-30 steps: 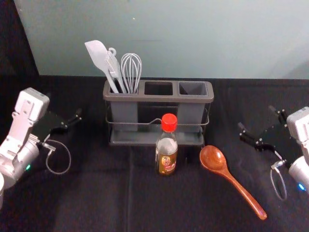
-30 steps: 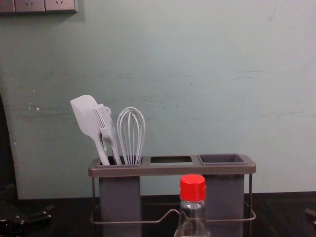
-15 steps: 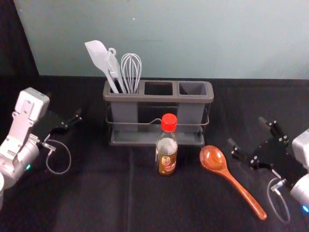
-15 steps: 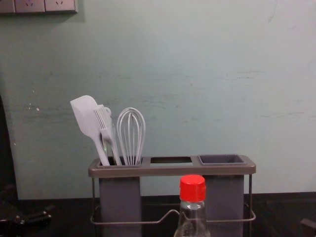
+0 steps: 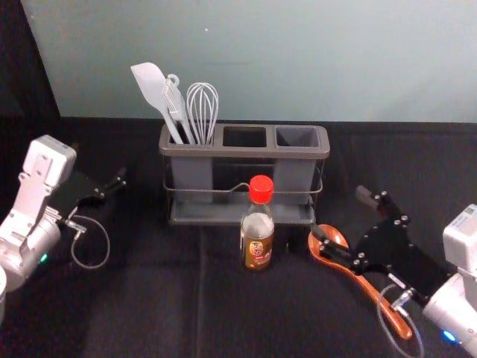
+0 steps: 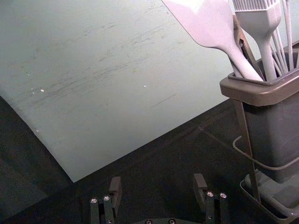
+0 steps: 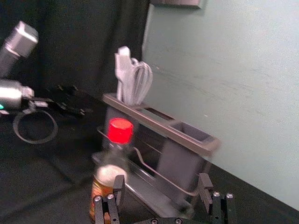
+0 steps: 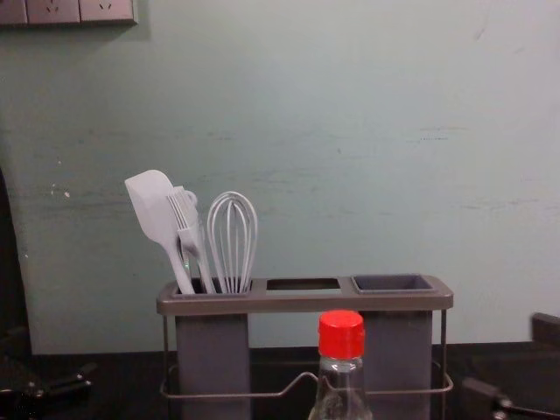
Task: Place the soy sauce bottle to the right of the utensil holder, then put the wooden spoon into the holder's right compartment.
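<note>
While my empty left gripper (image 5: 98,162) gapes left of the holder (image 5: 244,152), my right gripper (image 5: 340,213) hangs over the spoon (image 5: 335,234), fingers spread wide, holding nothing.

R slot (image 5: 298,138) free, btl (image 5: 257,242) before holder (image 5: 246,151)

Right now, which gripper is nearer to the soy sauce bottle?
The right one. The right gripper is to the right of the soy sauce bottle, reaching over the wooden spoon; the left gripper is farther off, left of the utensil holder.
</note>
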Controlling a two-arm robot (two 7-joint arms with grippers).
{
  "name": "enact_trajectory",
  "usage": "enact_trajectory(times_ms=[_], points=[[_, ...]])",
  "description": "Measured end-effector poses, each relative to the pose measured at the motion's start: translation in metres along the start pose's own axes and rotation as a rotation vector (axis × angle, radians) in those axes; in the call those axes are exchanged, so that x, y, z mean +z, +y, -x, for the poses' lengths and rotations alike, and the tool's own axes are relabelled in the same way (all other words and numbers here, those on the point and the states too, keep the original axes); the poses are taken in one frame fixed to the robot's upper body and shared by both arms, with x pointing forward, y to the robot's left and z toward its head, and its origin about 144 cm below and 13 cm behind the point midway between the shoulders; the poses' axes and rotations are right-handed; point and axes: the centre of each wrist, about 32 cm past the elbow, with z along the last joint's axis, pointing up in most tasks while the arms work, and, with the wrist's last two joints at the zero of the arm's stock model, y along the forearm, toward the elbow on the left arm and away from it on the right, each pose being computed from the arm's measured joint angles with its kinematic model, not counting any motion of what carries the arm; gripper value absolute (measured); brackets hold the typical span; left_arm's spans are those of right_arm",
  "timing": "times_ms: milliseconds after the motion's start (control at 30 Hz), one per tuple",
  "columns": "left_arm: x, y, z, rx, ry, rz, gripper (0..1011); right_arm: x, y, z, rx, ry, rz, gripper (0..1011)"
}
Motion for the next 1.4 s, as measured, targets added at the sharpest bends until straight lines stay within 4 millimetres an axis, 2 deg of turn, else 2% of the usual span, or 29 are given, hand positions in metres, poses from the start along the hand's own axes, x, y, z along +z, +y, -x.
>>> enact_trajectory(times_ms=[333, 767, 833, 1400], points=[[0.0, 0.0, 0.0, 0.0, 0.0, 0.0, 1005, 0.005, 0.026, 0.013, 0.084, 0.124, -0.064, 1004], [0.0, 0.0, 0.0, 0.0, 0.0, 0.0, 1005, 0.004, 0.062, 0.012, 0.114, 0.232, -0.065, 1004], [0.0, 0.0, 0.0, 0.0, 0.0, 0.0, 1005, 0.004, 0.077, 0.01, 0.124, 0.237, -0.053, 1004], [0.0, 0.0, 0.0, 0.0, 0.0, 0.0, 1005, 0.002, 0.096, 0.012, 0.137, 0.23, -0.042, 1004]])
